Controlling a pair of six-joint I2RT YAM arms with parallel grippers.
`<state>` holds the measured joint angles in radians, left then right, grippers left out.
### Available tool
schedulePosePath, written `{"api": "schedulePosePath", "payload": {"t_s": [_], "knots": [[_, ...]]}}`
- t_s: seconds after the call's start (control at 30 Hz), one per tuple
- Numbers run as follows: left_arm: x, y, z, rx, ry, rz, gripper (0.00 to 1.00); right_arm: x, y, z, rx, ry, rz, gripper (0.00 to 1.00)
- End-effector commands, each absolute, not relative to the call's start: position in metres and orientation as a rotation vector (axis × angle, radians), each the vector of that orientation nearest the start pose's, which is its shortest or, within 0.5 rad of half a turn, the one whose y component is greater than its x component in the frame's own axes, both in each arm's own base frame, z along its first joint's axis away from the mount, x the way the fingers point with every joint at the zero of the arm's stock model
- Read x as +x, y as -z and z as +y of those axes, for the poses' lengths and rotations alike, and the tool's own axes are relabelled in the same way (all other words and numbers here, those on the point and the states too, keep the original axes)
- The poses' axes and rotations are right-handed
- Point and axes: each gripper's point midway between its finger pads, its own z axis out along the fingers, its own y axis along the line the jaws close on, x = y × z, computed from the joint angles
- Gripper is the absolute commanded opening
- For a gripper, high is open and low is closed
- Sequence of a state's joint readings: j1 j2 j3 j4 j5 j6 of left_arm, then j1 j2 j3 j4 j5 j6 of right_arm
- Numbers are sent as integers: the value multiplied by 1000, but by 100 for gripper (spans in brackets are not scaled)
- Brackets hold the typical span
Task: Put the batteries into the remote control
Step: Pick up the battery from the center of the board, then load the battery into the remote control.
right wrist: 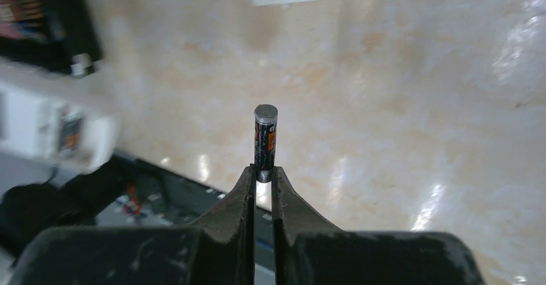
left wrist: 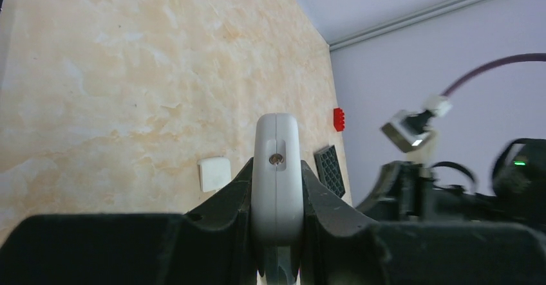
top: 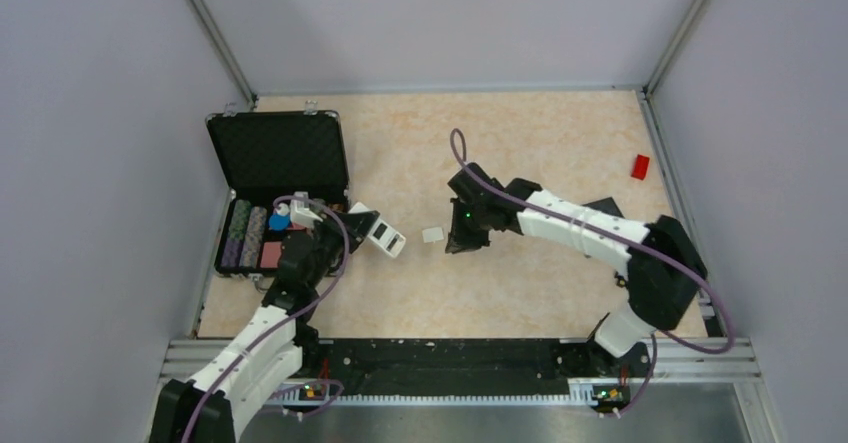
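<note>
Top external view has the left hand closed tight on the remote control, just right of the open case. A small white cover lies on the tabletop between the hands, and the right hand pinches one battery by its end

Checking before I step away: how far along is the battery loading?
Done: the cover is off, lying on the table, and the left claw holds the remote. In hand: the right claw grips one battery by its end. Left: seat it in the remote.
</note>
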<state>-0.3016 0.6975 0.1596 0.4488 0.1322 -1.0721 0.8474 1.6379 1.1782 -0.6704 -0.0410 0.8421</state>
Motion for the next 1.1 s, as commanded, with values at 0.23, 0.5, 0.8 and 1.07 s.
{"api": "schedulePosePath", "payload": {"t_s": [0.23,0.5,0.8,1.07], "knots": [[274,-194,-159,-508,1258,1602,0,191,-219,374,529,-1432,2646,4],[274,-195,-176,-442,1323,1657,0,179,-227,402,669,-1572,2650,3],[279,-201,-180,-448,1335,1691,0,167,-220,412,869,-1702,2698,3],[281,-205,-181,-461,1324,1724,0,164,-215,412,978,-1693,2734,3]]}}
